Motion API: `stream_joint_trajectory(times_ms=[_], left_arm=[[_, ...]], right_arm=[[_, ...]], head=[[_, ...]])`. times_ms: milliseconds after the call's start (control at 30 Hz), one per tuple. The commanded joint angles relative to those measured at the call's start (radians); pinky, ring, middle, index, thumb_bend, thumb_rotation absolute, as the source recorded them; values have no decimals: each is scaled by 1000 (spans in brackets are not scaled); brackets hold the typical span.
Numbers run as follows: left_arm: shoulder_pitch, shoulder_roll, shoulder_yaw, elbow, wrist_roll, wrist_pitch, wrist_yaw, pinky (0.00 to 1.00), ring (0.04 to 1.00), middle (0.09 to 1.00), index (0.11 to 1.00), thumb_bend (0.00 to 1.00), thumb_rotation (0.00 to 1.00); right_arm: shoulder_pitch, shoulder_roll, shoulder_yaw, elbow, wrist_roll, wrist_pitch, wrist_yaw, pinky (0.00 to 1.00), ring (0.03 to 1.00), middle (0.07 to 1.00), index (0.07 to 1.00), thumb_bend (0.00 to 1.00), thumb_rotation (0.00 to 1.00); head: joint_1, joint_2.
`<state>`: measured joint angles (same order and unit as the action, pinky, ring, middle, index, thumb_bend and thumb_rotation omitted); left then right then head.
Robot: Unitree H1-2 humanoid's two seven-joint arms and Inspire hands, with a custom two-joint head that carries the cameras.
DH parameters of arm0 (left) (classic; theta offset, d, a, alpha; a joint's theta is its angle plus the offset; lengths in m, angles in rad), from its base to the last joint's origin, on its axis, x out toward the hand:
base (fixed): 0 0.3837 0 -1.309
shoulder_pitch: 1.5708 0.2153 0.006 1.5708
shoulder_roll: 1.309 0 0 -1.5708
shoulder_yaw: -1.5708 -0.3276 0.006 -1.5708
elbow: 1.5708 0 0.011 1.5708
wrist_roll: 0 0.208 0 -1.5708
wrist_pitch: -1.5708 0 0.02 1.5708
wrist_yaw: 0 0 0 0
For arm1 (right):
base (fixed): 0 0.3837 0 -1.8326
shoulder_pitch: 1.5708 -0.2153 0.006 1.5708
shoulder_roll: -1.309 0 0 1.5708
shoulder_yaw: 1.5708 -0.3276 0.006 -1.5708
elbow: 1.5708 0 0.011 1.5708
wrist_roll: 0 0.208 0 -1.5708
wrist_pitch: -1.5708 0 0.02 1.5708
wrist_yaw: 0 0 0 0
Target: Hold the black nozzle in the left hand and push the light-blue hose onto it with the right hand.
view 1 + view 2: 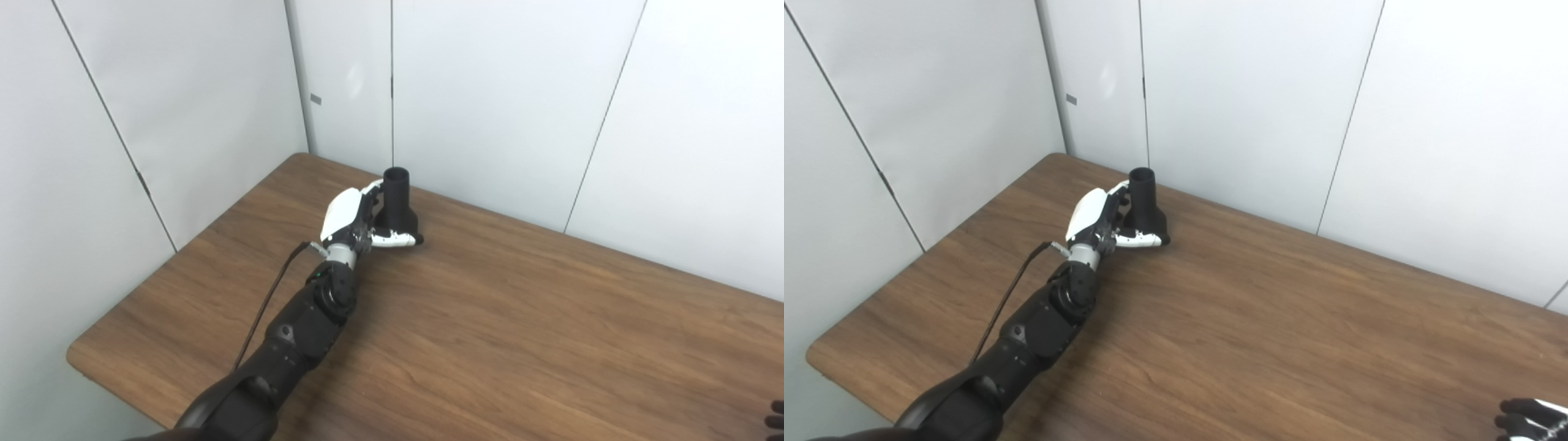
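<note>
The black nozzle stands upright on the wooden table near the back wall, its open neck pointing up. My left hand wraps it from the left: the thumb lies across the front of the flared base and the fingers reach behind the neck, partly hidden. Only the dark fingers and part of the white shell of my right hand show, at the bottom right corner just above the table; whether they are open or shut cannot be made out. No light-blue hose is in view.
White wall panels close the table in at the back and left, right behind the nozzle. A dark cable runs along my left forearm. The table's left front corner is rounded.
</note>
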<state>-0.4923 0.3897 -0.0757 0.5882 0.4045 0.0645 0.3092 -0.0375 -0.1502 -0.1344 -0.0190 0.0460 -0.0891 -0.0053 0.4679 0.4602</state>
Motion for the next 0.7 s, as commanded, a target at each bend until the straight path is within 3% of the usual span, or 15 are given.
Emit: stream_joint_trajectory(times_ms=[0,133,267,667], left_arm=[[23,-19,-32,64,-7,3,-62,669,779,854,847,1000,228],[22,-17,-30,90,-23,-51,-68,701,797,851,847,1000,240],[32,-20,-25,66,-38,-76,-72,649,753,821,830,1000,207],[5,-4,-54,138,-33,-92,-113,710,784,812,818,1000,211]], right_arm=[[-20,-10,-8,-24,-1,-37,-2,406,533,569,526,556,492],[-20,-10,-7,-27,0,-25,-2,411,541,576,532,533,486],[-21,-9,-7,-23,-5,-31,-4,412,542,578,533,549,496],[-20,-2,-6,-27,-11,-27,-12,418,543,575,532,571,501]], head=[[-8,2],[-11,0],[-14,-1],[-24,-1]])
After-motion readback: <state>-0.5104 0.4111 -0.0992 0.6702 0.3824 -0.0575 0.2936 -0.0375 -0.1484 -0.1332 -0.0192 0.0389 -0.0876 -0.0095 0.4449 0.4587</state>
